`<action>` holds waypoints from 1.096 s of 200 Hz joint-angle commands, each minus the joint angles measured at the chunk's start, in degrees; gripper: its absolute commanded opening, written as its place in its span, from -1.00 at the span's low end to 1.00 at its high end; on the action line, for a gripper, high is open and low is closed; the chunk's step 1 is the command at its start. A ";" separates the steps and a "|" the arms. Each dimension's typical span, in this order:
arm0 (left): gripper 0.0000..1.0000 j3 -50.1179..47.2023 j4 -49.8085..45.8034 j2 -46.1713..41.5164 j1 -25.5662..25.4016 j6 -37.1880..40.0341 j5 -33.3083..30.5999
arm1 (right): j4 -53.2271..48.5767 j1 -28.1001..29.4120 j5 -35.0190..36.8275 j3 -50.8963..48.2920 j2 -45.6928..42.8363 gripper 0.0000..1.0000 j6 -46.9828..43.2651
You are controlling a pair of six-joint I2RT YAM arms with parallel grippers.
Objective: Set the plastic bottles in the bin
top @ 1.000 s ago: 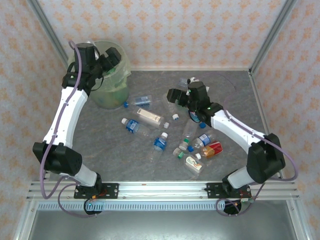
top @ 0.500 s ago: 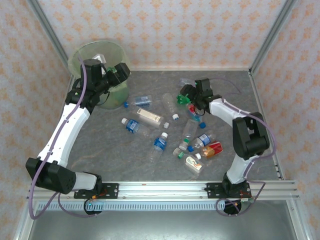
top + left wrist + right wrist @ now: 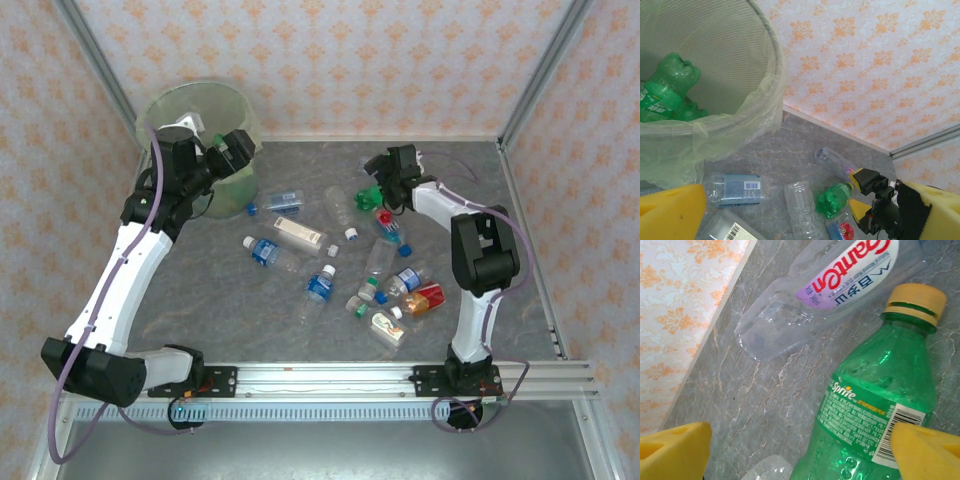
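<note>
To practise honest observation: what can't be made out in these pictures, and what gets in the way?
Top view: how many bottles the bin holds; left arm and cloudy wall hide them.
Left wrist view: green bottle in the bin, cut by the left edge.
Right wrist view: base of the Sprite bottle, past the bottom edge.
Top view: labels of loose bottles, too small.

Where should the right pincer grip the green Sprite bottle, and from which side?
Close on the labelled middle of the green Sprite bottle, coming down from above. It lies on its side on the table, and its body lies below and beyond the fingertips of the open right pincer; the neck by the yellow cap narrows.
</note>
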 commanded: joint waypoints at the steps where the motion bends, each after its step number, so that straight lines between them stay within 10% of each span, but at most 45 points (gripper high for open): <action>1: 0.98 1.22 -1.14 -0.47 -0.38 -0.53 -1.03 | -3.00 -0.37 2.48 1.39 2.92 0.85 2.27; 219: 0.98 0.95 -0.74 0.74 -0.54 -0.39 -0.78 | -1.73 -0.84 5.02 -0.24 0.11 0.83 -2.57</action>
